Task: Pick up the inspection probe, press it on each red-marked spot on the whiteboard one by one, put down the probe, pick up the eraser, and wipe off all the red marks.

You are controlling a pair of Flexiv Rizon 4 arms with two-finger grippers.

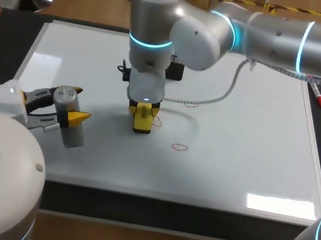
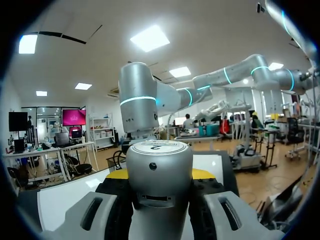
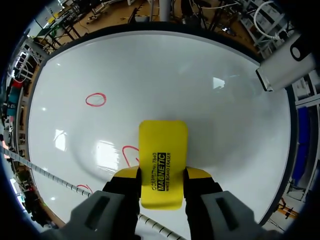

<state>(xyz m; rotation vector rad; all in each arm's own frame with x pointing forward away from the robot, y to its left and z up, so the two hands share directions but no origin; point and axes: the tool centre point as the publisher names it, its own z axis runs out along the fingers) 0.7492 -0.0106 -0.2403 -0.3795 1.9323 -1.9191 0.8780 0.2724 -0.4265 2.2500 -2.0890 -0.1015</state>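
1. The left gripper hangs over the left part of the whiteboard, well apart from the other arm's gripper. Its yellow-tipped fingers are closed from both sides on the grey cylindrical inspection probe. The probe does not touch the board.
2. The right gripper is near the board's middle, its fingers clamped on the yellow eraser, which juts out ahead of them, down at the board.
3. A half-hidden red mark lies just beside the eraser. A red oval lies ahead of this gripper on the same side, apart from it. A third mark sits beside the gripper, by a coiled cable.
4. A red marker lies far to the right gripper's right, at the board's edge.
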